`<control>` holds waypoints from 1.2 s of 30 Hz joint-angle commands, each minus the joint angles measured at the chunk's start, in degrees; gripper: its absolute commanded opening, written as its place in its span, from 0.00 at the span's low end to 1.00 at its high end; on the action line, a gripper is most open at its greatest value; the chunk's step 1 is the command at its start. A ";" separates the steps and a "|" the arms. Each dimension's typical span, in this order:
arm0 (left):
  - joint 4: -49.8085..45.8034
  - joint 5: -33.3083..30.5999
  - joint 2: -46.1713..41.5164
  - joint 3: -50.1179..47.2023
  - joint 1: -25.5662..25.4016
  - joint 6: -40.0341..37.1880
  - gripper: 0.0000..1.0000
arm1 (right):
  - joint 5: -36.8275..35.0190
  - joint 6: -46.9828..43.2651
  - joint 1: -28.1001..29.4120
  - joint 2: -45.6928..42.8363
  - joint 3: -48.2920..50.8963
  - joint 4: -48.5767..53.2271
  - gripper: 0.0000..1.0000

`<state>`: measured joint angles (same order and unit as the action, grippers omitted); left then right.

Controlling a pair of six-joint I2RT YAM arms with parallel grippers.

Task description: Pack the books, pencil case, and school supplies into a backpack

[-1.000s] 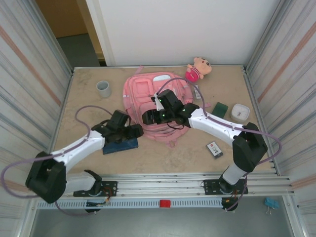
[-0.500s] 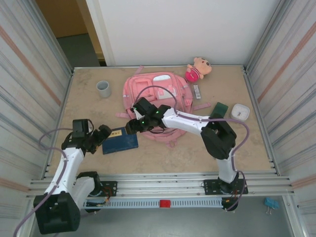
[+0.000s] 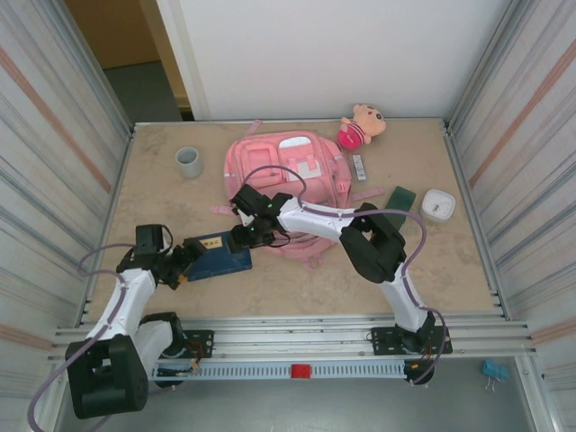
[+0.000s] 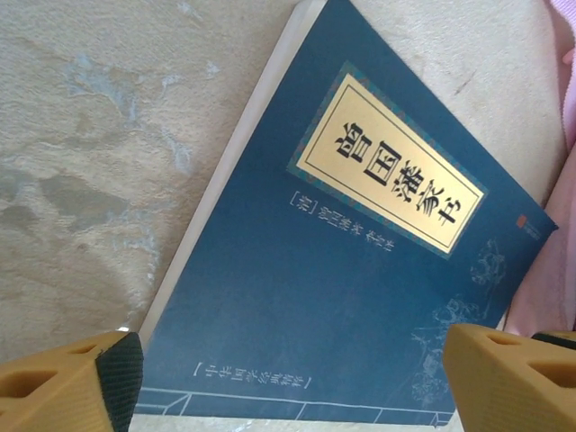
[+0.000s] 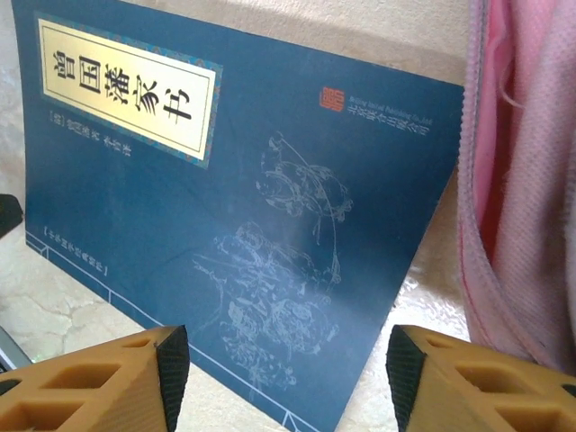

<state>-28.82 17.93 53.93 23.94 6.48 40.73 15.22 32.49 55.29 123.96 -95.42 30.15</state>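
1. Surface (image 3: pixel 153 198): pale mottled top, walled on three sides, carrying every item below.
2. Backpack (image 3: pixel 279 157): pink fabric, lying flat at the far centre, front pockets up.
3. Navy-blue book (image 3: pixel 216 255): thin, with a cream title label; lay flat on the surface just beside the backpack's near left corner, outside the bag.
4. Left hand (image 4: pixel 292 378): fingers spread wide, holding nothing, poised at the book's left end.
5. Right hand (image 5: pixel 288 369): fingers well apart, holding nothing, at the book's right end, with pink backpack fabric close beside it.
6. Plush doll (image 3: pixel 362 126): pink, at the far edge, right of the backpack.
7. Dark green flat item (image 3: pixel 400 200): right of the backpack.
8. White rounded-square box (image 3: pixel 438 204): just beside the green item.
9. Grey cup (image 3: pixel 189 162): upright, left of the backpack.
10. Slim grey stick (image 3: pixel 359 166): near the backpack's right side, on the surface.
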 commanded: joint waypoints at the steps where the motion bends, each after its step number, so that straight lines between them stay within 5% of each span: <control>1: 2.66 0.11 1.81 -1.00 0.37 -0.74 0.88 | 0.51 -0.22 0.69 3.72 -1.56 3.77 0.59; 10: 7.04 -0.84 3.34 0.17 0.40 -0.38 0.88 | 9.94 1.60 1.98 0.56 2.54 4.60 0.51; 15: 13.30 -0.17 12.51 3.74 0.38 -1.37 0.88 | 13.37 1.52 3.95 -2.19 3.17 6.07 0.51; 20: 11.86 -0.37 17.92 10.60 0.33 -3.53 0.91 | 11.80 0.13 2.79 -6.39 1.97 8.18 0.61; 30: -2.02 -0.58 -5.76 6.92 0.18 4.03 0.90 | 2.85 -11.03 -2.00 -0.60 -8.33 4.75 0.64; 36: -1.81 2.57 -9.21 0.44 0.00 8.43 0.89 | 5.32 -15.07 -3.30 8.63 -17.54 3.24 0.64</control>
<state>-28.29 18.06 44.29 27.51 6.74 45.41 19.59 21.67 52.29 128.27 -110.21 33.58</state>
